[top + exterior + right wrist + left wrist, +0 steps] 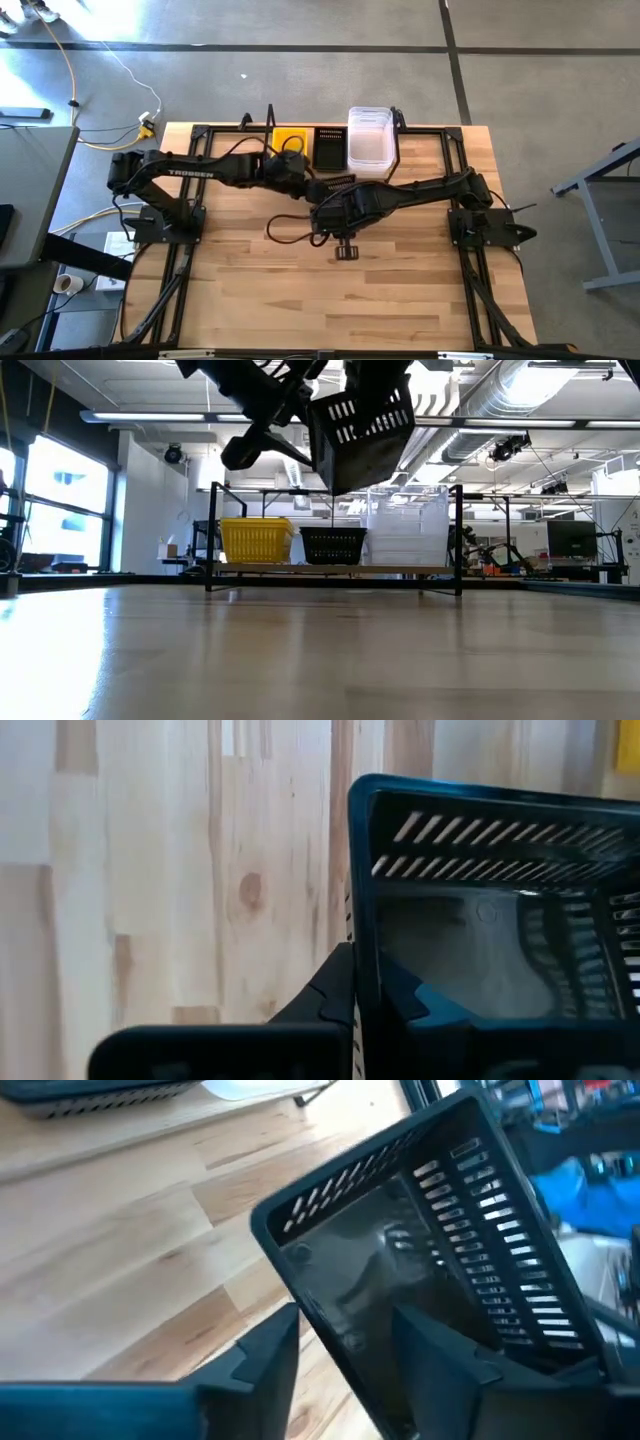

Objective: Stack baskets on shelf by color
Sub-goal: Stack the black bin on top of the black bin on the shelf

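On the shelf (330,569), one yellow basket (256,541), one black basket (333,545), clear stack (405,535), right gripper (340,1355) (365,985) clamping another black basket's (362,432) wall, empty, aloft.

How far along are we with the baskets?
Done: the shelf holds a yellow stack, a black stack and a clear stack. In hand: one black basket is up in the air, the right gripper clamped on its wall and the left gripper at it too. Left: set it on the black stack. I see no other loose baskets.
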`<state>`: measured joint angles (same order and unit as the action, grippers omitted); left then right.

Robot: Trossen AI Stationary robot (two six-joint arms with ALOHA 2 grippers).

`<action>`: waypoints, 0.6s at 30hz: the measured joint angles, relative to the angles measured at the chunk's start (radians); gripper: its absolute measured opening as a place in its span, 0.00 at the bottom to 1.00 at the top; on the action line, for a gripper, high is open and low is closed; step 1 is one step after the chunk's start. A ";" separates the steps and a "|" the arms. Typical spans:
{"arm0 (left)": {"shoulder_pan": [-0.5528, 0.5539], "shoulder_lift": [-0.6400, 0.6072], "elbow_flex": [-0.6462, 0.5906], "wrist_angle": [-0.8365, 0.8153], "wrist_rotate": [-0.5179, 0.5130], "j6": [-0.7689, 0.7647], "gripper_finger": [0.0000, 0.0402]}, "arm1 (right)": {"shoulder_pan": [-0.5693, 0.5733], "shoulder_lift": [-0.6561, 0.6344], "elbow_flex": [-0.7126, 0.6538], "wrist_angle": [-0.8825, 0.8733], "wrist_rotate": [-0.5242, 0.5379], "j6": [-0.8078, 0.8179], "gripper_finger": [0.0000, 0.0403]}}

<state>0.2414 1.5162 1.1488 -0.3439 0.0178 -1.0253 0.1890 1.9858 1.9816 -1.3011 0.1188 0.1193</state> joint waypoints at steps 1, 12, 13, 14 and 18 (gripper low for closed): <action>0.013 0.000 0.000 -0.001 0.027 0.022 0.39 | 0.000 0.000 0.000 -0.001 -0.007 0.024 0.00; 0.148 0.000 -0.001 -0.041 0.242 0.270 0.47 | 0.040 -0.018 -0.001 0.004 -0.052 0.265 0.00; 0.159 0.000 -0.001 -0.041 0.261 0.290 0.46 | 0.046 -0.021 -0.001 0.004 -0.052 0.278 0.00; 0.169 0.000 -0.001 -0.041 0.277 0.308 0.46 | 0.051 -0.021 -0.001 0.004 -0.052 0.290 0.00; 0.200 -0.003 -0.001 -0.042 0.308 0.371 0.44 | 0.063 -0.024 -0.001 0.011 -0.038 0.328 0.00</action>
<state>0.4415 1.5127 1.1480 -0.3862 0.3256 -0.6547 0.2520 1.9617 1.9808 -1.2903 0.0813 0.4475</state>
